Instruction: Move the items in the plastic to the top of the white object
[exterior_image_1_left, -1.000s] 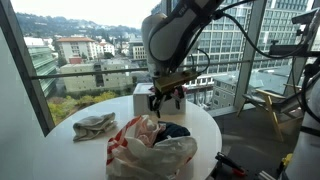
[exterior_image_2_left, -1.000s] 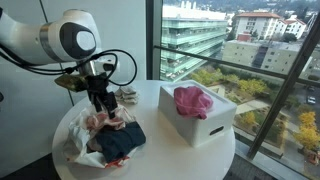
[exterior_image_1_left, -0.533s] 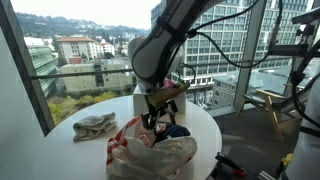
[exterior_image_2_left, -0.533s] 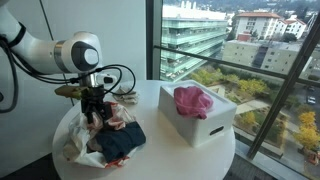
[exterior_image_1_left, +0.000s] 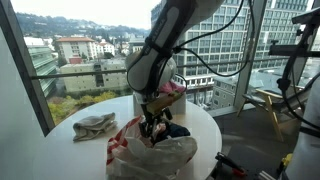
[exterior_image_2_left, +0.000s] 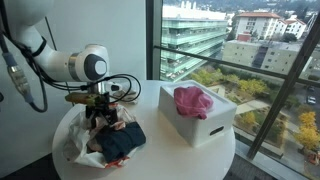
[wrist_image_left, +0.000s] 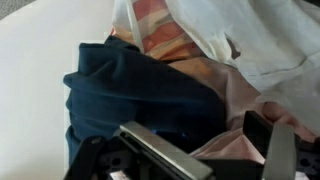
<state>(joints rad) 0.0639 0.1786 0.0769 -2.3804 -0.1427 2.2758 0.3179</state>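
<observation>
My arm (exterior_image_2_left: 62, 66) is white, with a rounded joint (exterior_image_2_left: 93, 65) capped in grey. Black cables (exterior_image_2_left: 127, 84) loop beside its dark gripper (exterior_image_2_left: 100, 117).

No readable text, no labels, no brand marks, no numbers, no signs in either exterior view; none in the wrist view

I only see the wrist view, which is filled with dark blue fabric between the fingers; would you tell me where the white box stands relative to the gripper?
Observer: The white rectangular box stands on the round white table, towards the window, apart from the crinkled plastic bag that the gripper reaches into.
Operator: Is anything on the box?
Observer: Yes, a crumpled pink cloth lies on top.
Operator: Is there anything else on the table?
Observer: A rumpled grey-white towel lies beside the bag.
</observation>
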